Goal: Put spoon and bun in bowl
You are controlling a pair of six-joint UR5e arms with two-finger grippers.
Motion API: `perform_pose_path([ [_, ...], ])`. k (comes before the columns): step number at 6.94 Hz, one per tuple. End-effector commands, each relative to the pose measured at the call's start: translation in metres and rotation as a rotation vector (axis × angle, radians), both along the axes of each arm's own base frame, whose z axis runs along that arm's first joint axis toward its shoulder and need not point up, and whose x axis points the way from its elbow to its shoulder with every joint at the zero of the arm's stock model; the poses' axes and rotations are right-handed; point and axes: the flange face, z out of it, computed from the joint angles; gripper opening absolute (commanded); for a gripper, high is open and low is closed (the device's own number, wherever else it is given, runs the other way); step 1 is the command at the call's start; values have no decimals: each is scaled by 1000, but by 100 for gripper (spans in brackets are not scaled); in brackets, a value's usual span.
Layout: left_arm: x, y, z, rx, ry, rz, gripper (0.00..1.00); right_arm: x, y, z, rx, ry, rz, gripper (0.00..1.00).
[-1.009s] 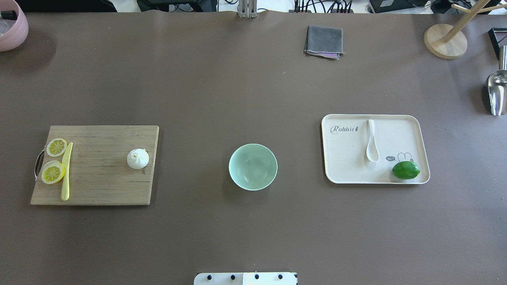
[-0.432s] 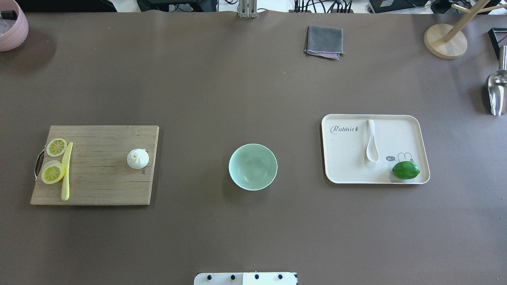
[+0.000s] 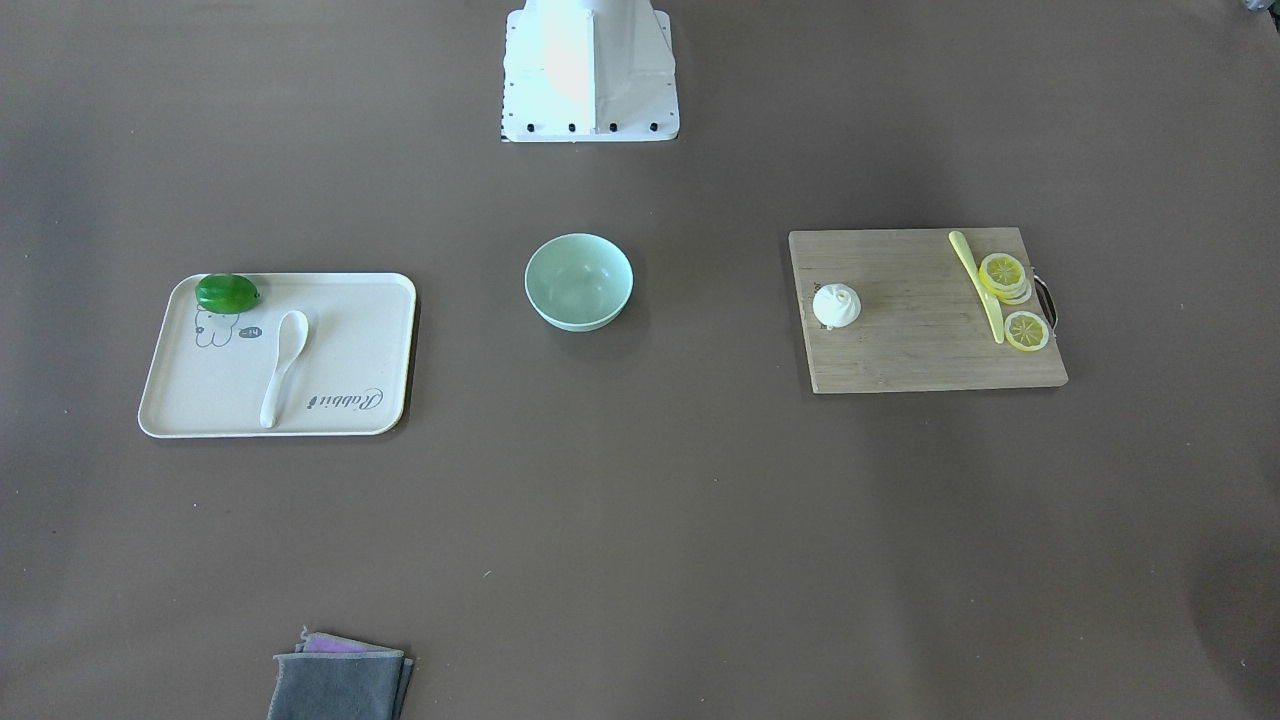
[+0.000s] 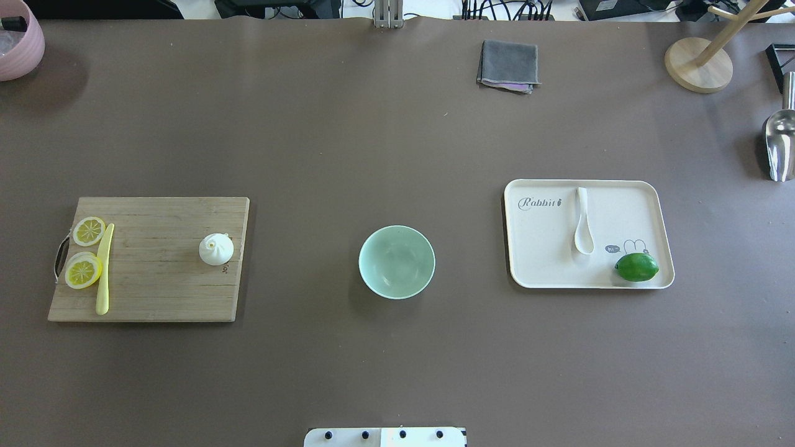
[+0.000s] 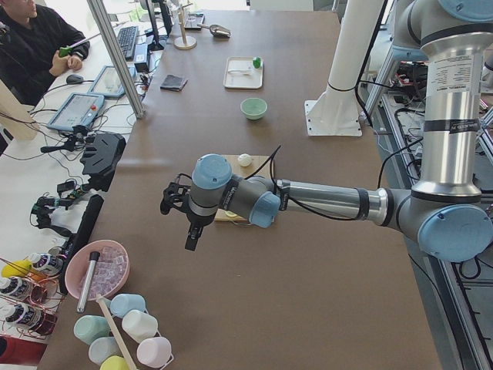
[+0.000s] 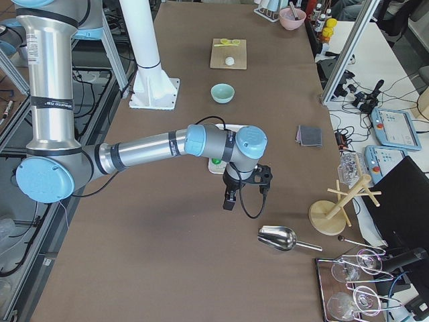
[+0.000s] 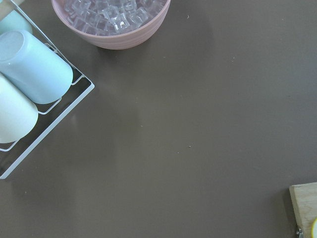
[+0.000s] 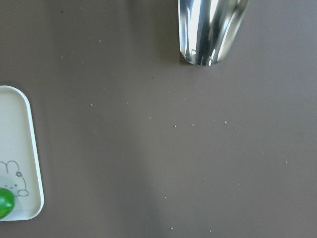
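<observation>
The pale mint-green bowl (image 4: 396, 261) stands empty at the table's middle. The white bun (image 4: 216, 249) sits on the right part of a wooden cutting board (image 4: 155, 285), left of the bowl. The white spoon (image 4: 582, 221) lies on a cream tray (image 4: 540, 248), right of the bowl. Neither gripper shows in the overhead or front view. The left gripper (image 5: 189, 243) hangs over the table beyond the board's outer end. The right gripper (image 6: 228, 203) hangs beyond the tray's outer end. I cannot tell whether either is open or shut.
A yellow knife (image 4: 104, 268) and lemon slices (image 4: 83, 272) lie on the board's left end. A green lime (image 4: 636, 267) sits on the tray. A grey cloth (image 4: 508, 65), a wooden stand (image 4: 698, 64), a metal scoop (image 4: 779, 146) and a pink ice bowl (image 4: 15, 43) line the edges.
</observation>
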Motion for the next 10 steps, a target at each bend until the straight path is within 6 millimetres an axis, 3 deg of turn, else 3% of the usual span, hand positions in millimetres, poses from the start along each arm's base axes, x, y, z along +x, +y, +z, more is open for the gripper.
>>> perform_pose_path([
  [1,32,-31,-40,83,7,55,98,-30,-44,-60,243,-12,-52,100],
  [2,36,-39,-46,93,12,62,98,-45,-47,-66,277,-32,-79,100],
  [3,68,-50,-59,83,22,85,98,-79,-48,-63,275,-38,-140,100],
  [4,99,-56,-75,21,54,43,98,-85,-52,-69,301,-49,-123,100],
  [5,125,-56,-85,11,72,3,98,-117,-51,-75,259,-67,-89,100],
  [7,176,-53,-84,18,104,-41,98,-171,-49,-87,212,-108,1,100],
  [8,198,-59,-100,9,118,-61,98,-201,-53,-96,137,-122,70,100],
  [9,211,-59,-108,-4,133,-61,98,-239,-50,-99,95,-103,88,100],
  [10,212,-60,-108,-5,134,-60,98,-271,-43,-103,95,-83,88,100],
])
